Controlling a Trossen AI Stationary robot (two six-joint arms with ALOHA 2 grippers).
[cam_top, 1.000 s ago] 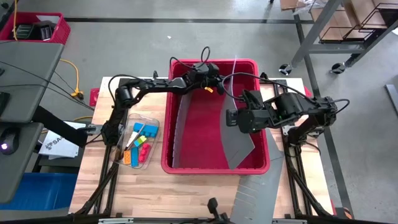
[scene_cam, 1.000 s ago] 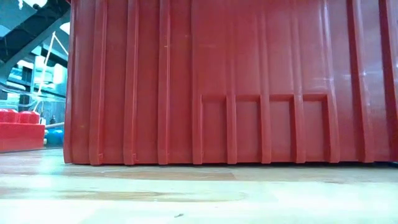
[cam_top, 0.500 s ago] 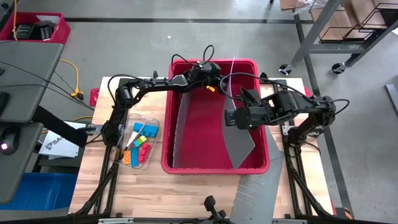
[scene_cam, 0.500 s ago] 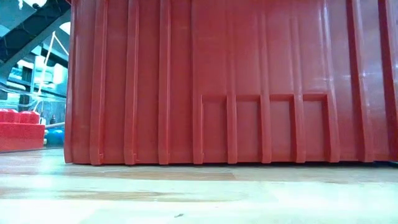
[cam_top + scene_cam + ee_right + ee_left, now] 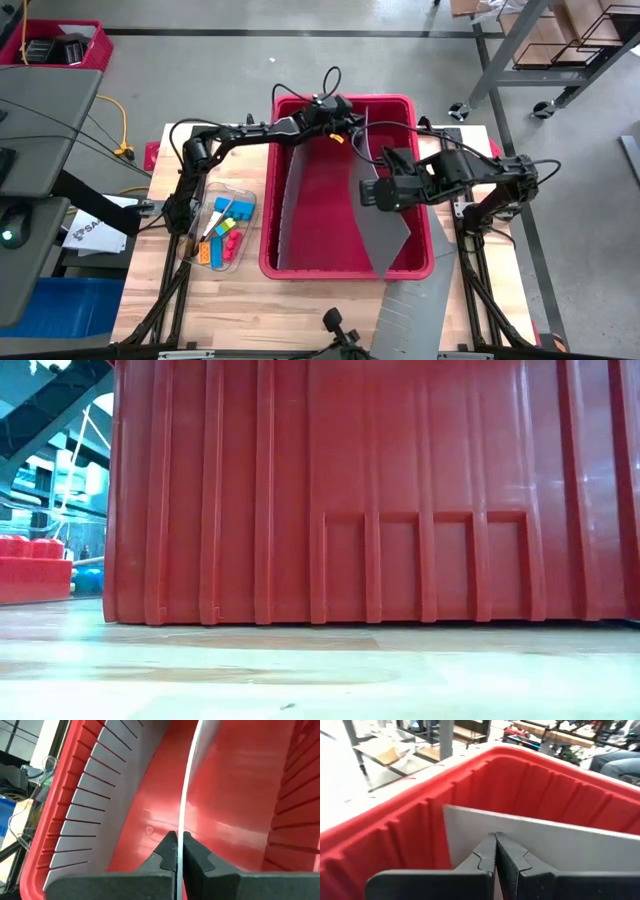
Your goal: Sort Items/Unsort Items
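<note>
The items (image 5: 222, 233), small blocky pieces in blue, yellow, green, red and orange plus what appear to be thin dark sticks, lie loose in a clear tray (image 5: 243, 201) on the table (image 5: 290, 300), just beside the left wall of the red bin (image 5: 345, 270) and well apart from both my grippers. I judge them light, rigid and not fragile; the blocks should be pinched across their short flat sides, the sticks across the shaft near the middle. The blue piece and the sticks run their long axes diagonally across the tray; the smaller blocks show no clear heading. Neither gripper is on them. My left gripper (image 5: 338, 112) is at the far end of the bin, fingers pinched closed on the edge of a thin grey divider sheet (image 5: 385, 215). My right gripper (image 5: 378, 190) is mid-bin, likewise clamped on that sheet, which stands on edge and bows between us, so I judge it flexible and slippery.
</note>
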